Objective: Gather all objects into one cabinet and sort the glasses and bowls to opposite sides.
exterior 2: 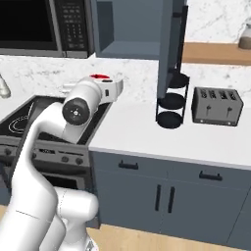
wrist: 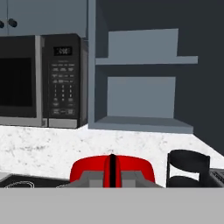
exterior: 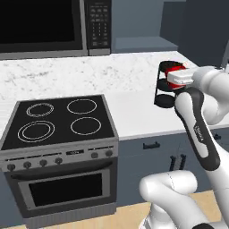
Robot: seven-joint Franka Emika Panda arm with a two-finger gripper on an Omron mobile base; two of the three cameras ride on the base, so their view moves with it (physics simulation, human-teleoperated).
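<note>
Hand view: claw (wrist: pixel 112 175) clamped on the red cup (wrist: pixel 87 168), facing the cabinet (wrist: pixel 140 124) at 12 o'clock.
Best kept level, clearing the shelf lip.

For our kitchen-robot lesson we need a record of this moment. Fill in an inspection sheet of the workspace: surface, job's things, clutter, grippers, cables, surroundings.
Surface: white marble counter, bare in front.
Job's things: red cup held in the gripper; open blue cabinet ahead, shelves bare.
Clutter: black tiered rack; toaster.
Grippers: gripper shut on the red cup.
Cables: nothing seen.
Surroundings: microwave, stove, drawers below.
</note>
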